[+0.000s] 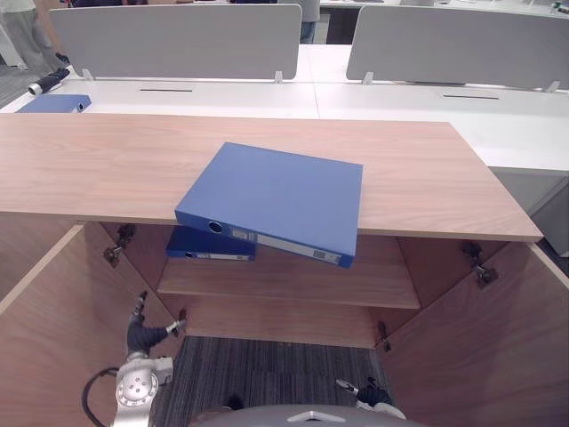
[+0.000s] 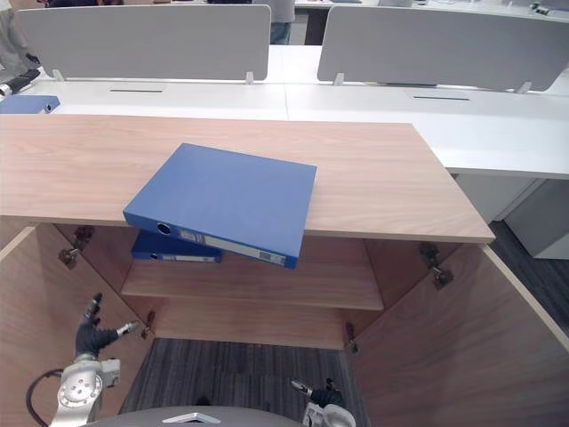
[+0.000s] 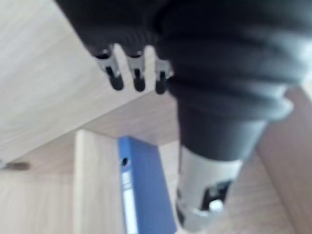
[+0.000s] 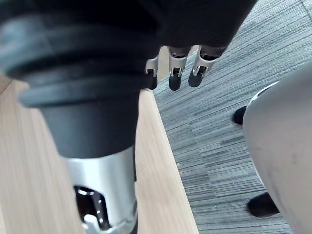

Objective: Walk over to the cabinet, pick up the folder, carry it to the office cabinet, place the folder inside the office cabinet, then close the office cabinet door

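A blue folder lies flat on the wooden cabinet top, its spine overhanging the front edge. A second blue folder lies on the shelf inside, and the left wrist view shows it as folder. Both cabinet doors stand open. My left hand hangs low beside the left door, fingers relaxed and holding nothing. My right hand hangs low by the right door, its fingers straight and empty over the carpet.
White desks with grey dividers stand behind the cabinet. A third blue folder lies on the far left desk. A person's legs show at the top left. Grey striped carpet lies between the doors.
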Controlling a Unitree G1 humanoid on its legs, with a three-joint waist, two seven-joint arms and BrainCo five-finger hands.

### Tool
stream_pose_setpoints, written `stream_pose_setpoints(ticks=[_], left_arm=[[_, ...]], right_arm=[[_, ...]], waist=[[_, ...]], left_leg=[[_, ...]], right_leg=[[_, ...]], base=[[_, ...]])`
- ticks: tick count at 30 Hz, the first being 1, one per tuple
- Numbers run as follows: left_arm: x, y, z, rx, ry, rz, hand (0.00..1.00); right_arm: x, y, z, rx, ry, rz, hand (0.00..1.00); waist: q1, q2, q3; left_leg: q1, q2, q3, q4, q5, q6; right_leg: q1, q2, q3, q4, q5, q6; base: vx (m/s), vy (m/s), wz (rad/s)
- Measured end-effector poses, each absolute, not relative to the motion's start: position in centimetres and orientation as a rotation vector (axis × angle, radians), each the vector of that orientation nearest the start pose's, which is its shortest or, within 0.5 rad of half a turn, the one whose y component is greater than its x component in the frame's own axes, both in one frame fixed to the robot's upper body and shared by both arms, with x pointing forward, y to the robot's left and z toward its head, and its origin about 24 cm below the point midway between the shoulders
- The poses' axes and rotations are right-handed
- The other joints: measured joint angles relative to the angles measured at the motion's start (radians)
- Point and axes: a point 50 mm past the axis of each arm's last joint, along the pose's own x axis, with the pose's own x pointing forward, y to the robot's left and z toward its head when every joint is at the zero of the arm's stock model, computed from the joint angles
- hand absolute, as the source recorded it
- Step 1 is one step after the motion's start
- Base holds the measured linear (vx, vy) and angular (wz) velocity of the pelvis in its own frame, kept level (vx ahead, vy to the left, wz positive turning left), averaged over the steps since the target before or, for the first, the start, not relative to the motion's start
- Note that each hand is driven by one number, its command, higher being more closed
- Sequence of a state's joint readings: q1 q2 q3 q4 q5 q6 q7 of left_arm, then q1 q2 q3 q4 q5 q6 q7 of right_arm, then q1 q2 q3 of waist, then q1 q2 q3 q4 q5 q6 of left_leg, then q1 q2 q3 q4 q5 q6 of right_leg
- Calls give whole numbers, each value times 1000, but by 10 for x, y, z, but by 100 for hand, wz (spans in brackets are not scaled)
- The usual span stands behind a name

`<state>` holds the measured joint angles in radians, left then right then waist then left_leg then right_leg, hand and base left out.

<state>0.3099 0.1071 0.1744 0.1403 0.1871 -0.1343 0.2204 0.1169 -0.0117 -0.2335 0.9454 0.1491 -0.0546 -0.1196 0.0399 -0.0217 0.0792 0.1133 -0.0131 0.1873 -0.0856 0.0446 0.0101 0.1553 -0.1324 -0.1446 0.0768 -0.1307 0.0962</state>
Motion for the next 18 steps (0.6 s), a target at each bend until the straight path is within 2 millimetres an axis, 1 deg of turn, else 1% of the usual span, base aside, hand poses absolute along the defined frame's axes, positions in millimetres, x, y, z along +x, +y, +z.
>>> stream_pose_setpoints(ticks=[3,4,7,10,11,12,15,18], left_arm=[[170,238,-7,389,176,418,0],[175,236,8,407,105,423,0],[180,232,26,442,10,406,0],[183,228,43,479,-75,386,0],[183,228,45,482,-86,386,0],[184,225,55,483,-129,383,0],[184,218,73,478,-229,388,0],[183,214,86,487,-297,394,0]], right_arm=[[101,-198,-153,166,980,-452,0],[103,-198,-152,165,971,-446,0],[106,-198,-151,163,959,-444,0],[107,-197,-151,156,959,-431,0],[107,-196,-151,155,959,-428,0],[105,-196,-152,153,969,-426,0],[102,-197,-154,132,988,-418,0],[98,-201,-154,118,1000,-422,0]], waist=[[2,3,1],[2,3,1],[1,3,2],[3,3,2],[4,3,2],[3,3,2],[0,6,0],[-5,6,-1]], left_leg=[[14,-6,-2,5,-5,7],[13,-5,-6,5,-5,7],[17,-4,-21,5,-5,7],[36,1,-24,-1,-8,6],[36,1,-24,-1,-8,6],[35,5,-23,0,-9,4],[31,7,-23,-1,-9,-2],[22,8,-21,-1,-8,-10]], right_leg=[[23,0,-2,-14,1,0],[25,2,-3,-19,1,-1],[37,5,-5,-23,1,-5],[55,10,-4,-23,-3,-18],[55,11,-4,-22,-4,-19],[51,13,4,-19,-4,-19],[42,15,12,-11,-5,-19],[24,16,23,4,-4,-19]], base=[[102,-5,2],[74,-18,4],[52,-32,10],[-2,-34,3],[-49,-29,-4],[-46,-20,-3],[-74,-18,-3],[-59,-2,-5]])
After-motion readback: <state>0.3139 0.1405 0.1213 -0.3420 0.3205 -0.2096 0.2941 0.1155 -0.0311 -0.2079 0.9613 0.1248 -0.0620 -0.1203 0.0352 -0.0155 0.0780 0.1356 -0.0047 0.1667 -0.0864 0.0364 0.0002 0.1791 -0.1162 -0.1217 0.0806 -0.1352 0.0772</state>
